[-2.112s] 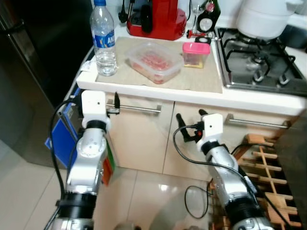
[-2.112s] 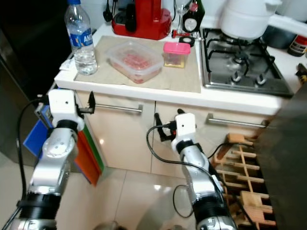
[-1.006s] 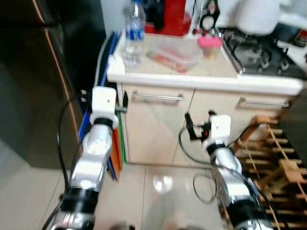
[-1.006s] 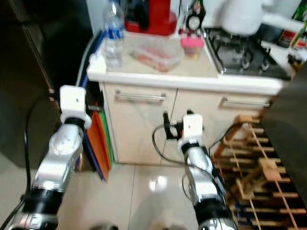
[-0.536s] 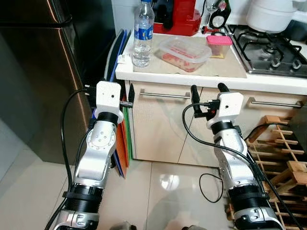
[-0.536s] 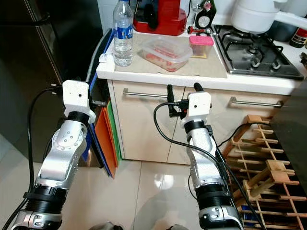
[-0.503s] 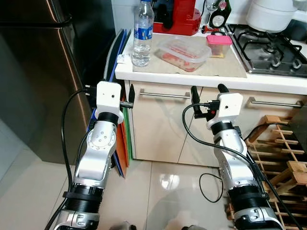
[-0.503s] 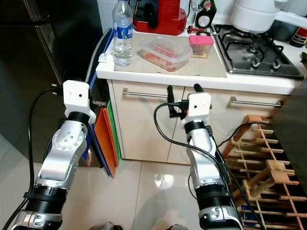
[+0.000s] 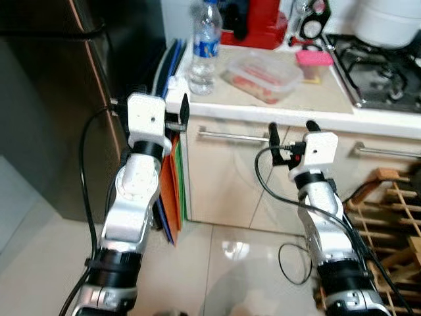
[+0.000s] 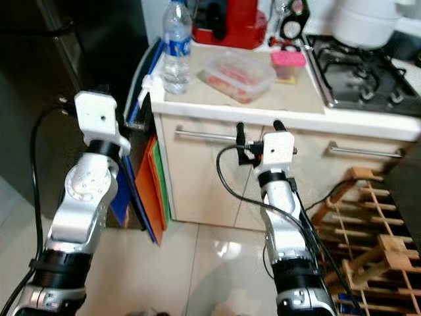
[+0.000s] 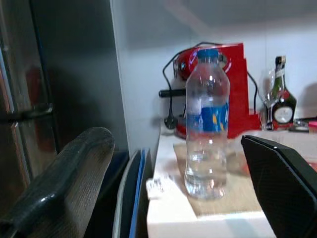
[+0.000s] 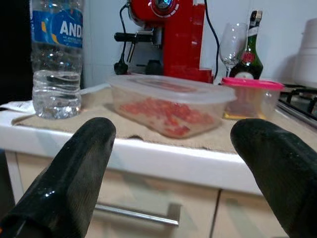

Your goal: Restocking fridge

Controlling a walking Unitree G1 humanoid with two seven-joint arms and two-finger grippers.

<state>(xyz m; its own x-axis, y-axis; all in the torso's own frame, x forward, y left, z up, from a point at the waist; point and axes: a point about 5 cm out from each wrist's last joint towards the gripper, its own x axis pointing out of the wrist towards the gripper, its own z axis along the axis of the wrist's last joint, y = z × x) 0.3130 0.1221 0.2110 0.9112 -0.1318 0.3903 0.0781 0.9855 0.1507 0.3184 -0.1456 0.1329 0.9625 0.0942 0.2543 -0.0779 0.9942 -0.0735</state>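
Head views: your left gripper point(image 9: 152, 107) is raised beside the dark fridge point(image 9: 59, 99), level with the counter point(image 9: 276, 108) edge, fingers spread and empty. Your right gripper point(image 9: 290, 131) is in front of the cabinet drawers below the counter, fingers spread, empty. On the counter: water bottle point(image 9: 202, 47) at the fridge-side corner; clear food container point(image 9: 262, 68) beside it; pink-lidded tub point(image 9: 313, 63) just beyond.

Left wrist view: you see the water bottle point(image 11: 206, 124) between the parted fingers point(image 11: 59, 188), a red coffee machine point(image 11: 237, 87) behind it.

Right wrist view: you see the clear food container point(image 12: 171, 104) between the fingers point(image 12: 64, 173), flanked by bottle point(image 12: 56, 57) and tub point(image 12: 250, 96).
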